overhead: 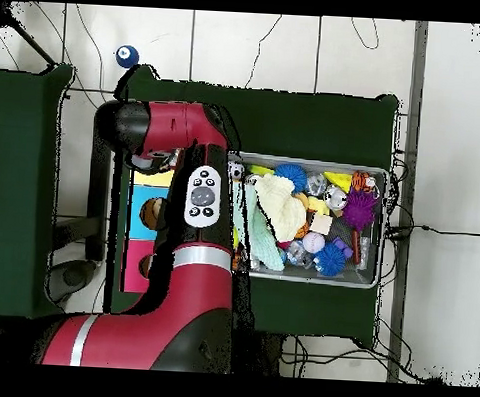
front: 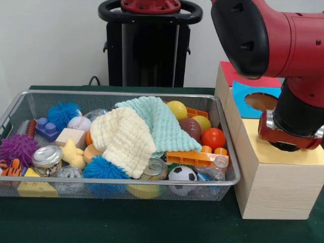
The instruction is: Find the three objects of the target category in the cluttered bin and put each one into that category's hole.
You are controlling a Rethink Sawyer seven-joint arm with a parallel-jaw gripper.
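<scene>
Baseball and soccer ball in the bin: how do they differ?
The baseball is white with red stitching; the soccer ball is white with black patches. The baseball lies toward the bin's back-left in the front view, beside a spiky blue ball; the soccer ball sits against the front wall. Both are small and round.

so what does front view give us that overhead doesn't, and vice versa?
Front more clearly: small items around the cloths can be told apart: soccer ball, baseball, brown football, metal can. The yellow top of the wooden box sits under the arm's end; the gripper itself is hidden.

Overhead only: the arm's full run with its button pad, the floor cables, and a blue ball off the table.

Both: wire bin, cream cloth and mint cloth, blue panel with a hole, purple spiky ball.
</scene>
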